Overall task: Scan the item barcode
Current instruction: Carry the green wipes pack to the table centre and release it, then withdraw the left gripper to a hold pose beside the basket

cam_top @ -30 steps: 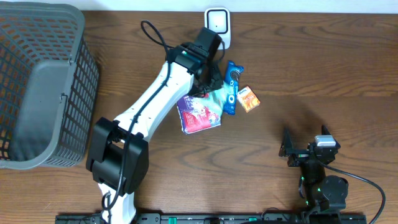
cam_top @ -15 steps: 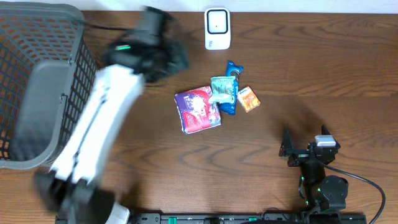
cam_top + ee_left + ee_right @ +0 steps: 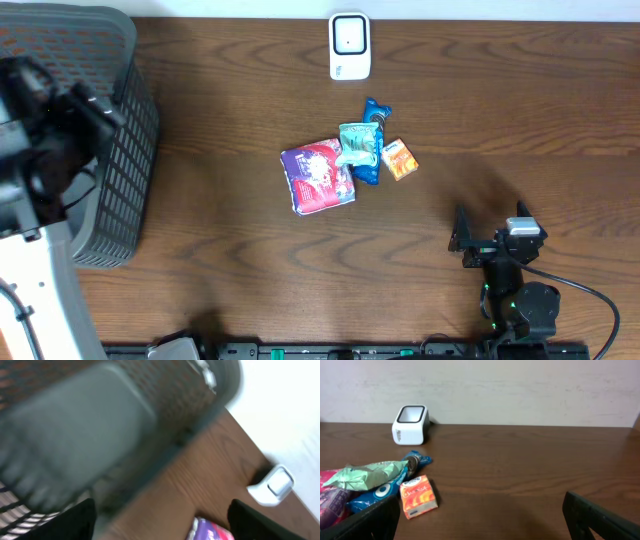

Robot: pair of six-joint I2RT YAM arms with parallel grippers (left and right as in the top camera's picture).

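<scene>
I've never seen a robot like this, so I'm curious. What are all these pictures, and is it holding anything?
It's a robot with two arms at a wooden table. Each arm ends in a pincer, like two fingers for grabbing. One picture looks down from above. The other two come from little cameras on the wrists. In the middle lie snacks: a purple packet, a green packet, a blue cookie packet and a small orange box. The white box at the far edge is the barcode scanner. A grey basket stands on the left. The left pincer is above it, open, in a blurry picture. The right pincer is open too. Neither holds anything.
</scene>
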